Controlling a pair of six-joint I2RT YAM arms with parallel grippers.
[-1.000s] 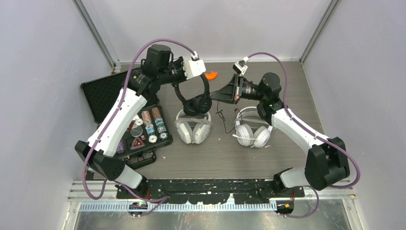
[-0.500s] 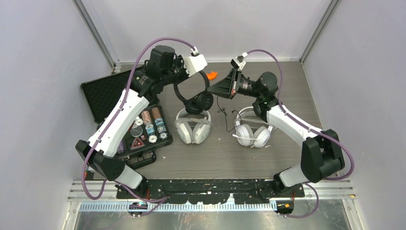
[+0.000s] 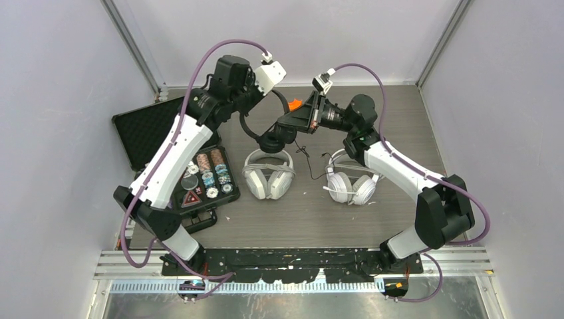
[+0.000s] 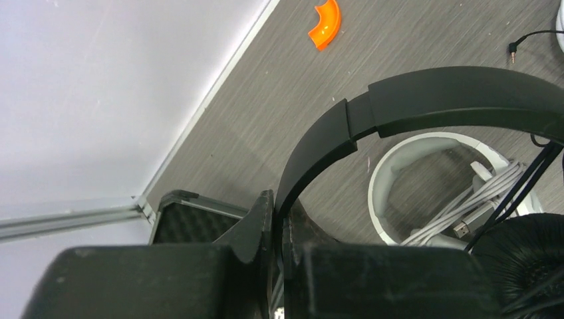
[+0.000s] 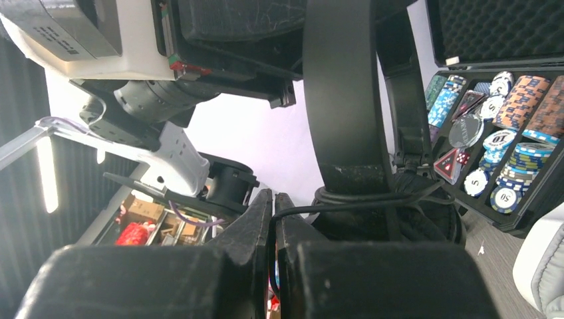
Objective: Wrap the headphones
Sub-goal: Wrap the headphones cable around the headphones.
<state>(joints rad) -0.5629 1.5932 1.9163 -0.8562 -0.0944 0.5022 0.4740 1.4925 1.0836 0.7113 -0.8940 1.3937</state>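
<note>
The black headphones hang in the air above the back of the table. My left gripper is shut on their headband, with the band pinched between the jaws. My right gripper is shut on the thin black cable, which runs from the jaws to loops wound round the headband's lower end. More cable dangles to the table. White headphones and pale grey headphones lie on the table with their white cables bundled.
An open black case with poker chips lies at the left, its foam lid against the wall. A small orange curved piece sits at the back. The two grippers are close together over the white headphones.
My left gripper is still holding the black headphones in the air. My right gripper has moved left toward the earcup, carrying the cable with it.
</note>
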